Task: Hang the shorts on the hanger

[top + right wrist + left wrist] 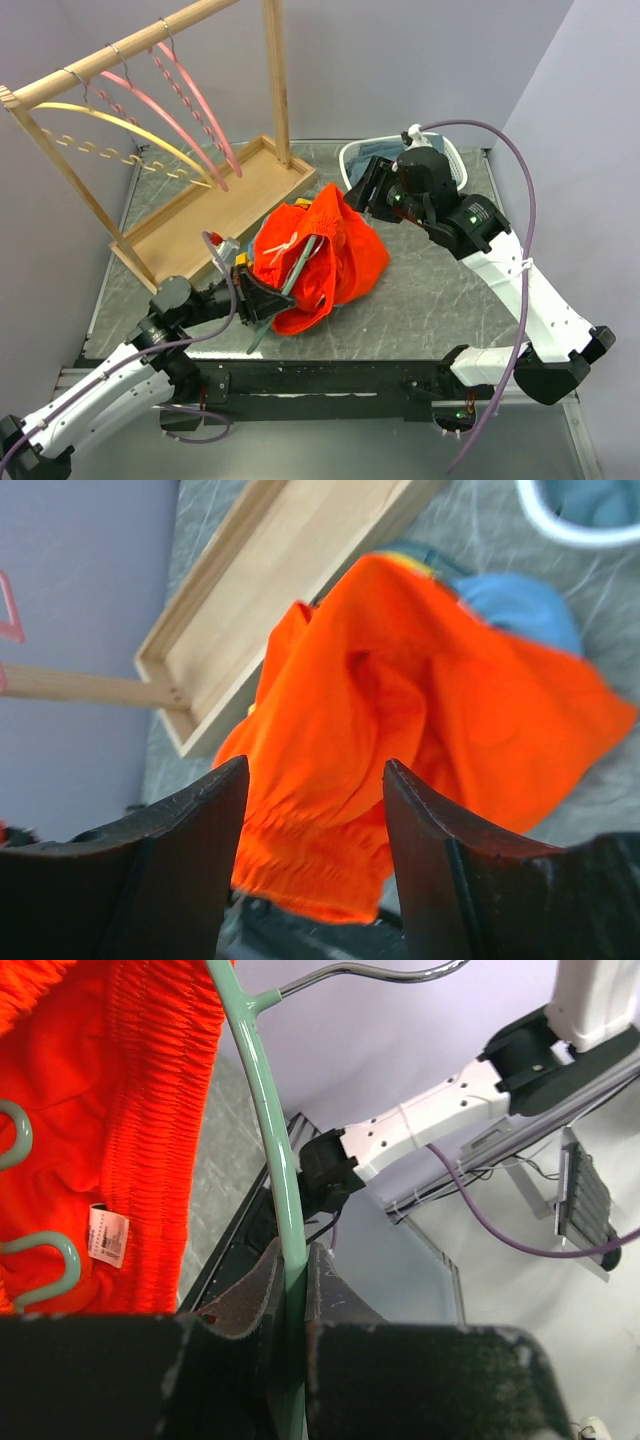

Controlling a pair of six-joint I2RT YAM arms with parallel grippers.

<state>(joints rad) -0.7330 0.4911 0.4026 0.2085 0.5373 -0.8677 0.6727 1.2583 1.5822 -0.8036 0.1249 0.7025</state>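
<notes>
Grey marbled tabletop [430, 300] is carrying the shorts [335, 255], heaped at its middle; their white sewn-in label [108, 1235] is showing print too small to read. Near left, the left gripper [292, 1270] is pinching the hanger [262, 1090] by its green arm, whose notched bar is sitting partly inside the shorts. Far right, the right gripper [315, 770] is hovering partly open above the cloth, gripping nothing. Far left, the wooden rack [240, 190] is standing.

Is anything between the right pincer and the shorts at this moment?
Nothing visible stands between them. The right pincer is open, with the shorts directly ahead of it and only air between. The left pincer is shut on the hanger, which meets the shorts from the opposite side.
</notes>
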